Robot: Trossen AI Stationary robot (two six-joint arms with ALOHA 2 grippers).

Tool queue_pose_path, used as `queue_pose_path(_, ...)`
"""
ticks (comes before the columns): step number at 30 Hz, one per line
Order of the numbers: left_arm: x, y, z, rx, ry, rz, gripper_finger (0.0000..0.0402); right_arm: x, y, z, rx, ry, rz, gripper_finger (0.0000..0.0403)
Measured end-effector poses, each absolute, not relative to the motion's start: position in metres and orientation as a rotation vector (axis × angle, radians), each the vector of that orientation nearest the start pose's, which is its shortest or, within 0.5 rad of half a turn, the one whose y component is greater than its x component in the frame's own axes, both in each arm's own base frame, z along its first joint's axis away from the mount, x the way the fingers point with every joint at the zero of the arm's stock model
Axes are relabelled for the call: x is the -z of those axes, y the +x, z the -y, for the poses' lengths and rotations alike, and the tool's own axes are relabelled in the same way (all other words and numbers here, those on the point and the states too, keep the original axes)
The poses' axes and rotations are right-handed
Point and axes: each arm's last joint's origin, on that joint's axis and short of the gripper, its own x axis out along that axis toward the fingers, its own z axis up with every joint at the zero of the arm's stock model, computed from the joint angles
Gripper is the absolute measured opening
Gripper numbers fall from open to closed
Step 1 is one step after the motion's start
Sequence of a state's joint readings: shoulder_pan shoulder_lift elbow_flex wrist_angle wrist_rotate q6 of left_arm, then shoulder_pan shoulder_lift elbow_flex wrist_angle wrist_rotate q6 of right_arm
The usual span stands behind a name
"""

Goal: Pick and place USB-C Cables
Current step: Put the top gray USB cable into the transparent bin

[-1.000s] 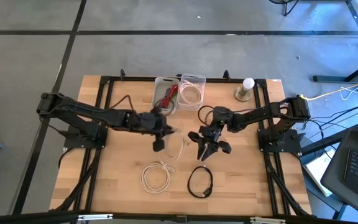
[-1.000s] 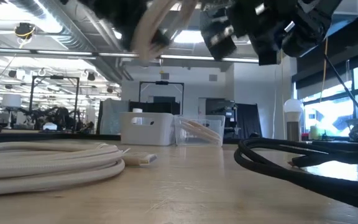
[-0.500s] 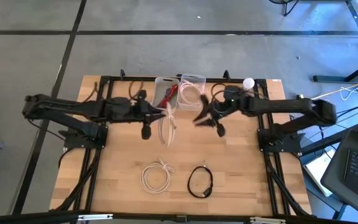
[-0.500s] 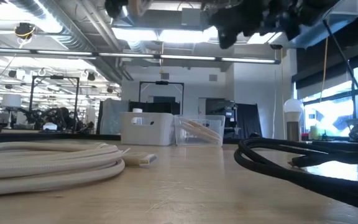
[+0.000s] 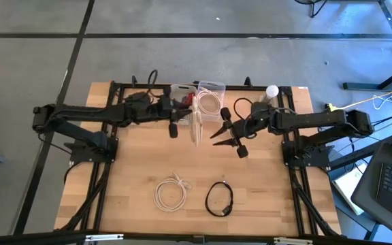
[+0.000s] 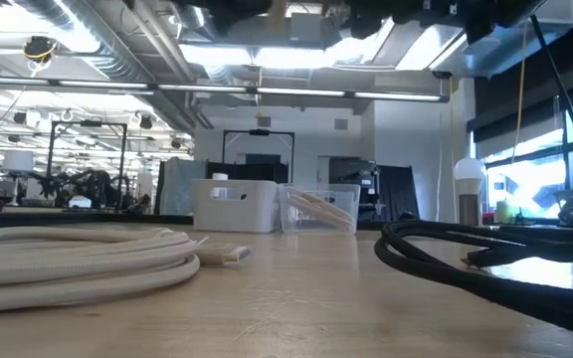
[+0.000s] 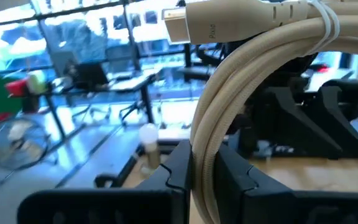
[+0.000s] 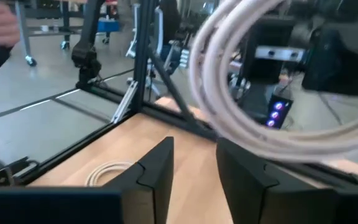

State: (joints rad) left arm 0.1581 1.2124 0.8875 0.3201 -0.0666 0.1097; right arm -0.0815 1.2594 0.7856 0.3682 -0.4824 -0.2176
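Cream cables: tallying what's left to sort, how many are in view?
3: one hanging from the left tool, one coiled on the table, one in the clear bin. Others may be hidden.

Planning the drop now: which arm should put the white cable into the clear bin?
Right, after the left hands it over. The left gripper already grips the white cable, hanging beside the clear bin; the right gripper is open and empty.

We see a wooden table (image 5: 131, 177). Taking the black cable coil (image 5: 220, 199) as landmark, a cream cable coil (image 5: 171, 192) lies just beside it; two bins (image 5: 197, 99) and a ball-topped object (image 5: 269, 98) sit far beyond.
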Motion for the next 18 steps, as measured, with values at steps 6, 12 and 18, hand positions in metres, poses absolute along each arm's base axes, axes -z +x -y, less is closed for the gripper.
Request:
queue_pose_path(6, -0.309, 0.297, -0.067, -0.161, 0.079, 0.029, 0.0031, -0.296, 0.278, 0.009, -0.397, -0.213, 0.038, 0.0141)
queue_pose_path(12, -0.304, 0.320, -0.078, -0.102, 0.053, 0.063, 0.0031, -0.300, 0.279, 0.010, -0.364, -0.221, 0.078, 0.0142)
queue_pose_path(18, -0.317, 0.343, -0.083, -0.049, 0.084, 0.092, 0.0031, -0.299, 0.279, 0.010, -0.350, -0.201, 0.072, 0.0142)
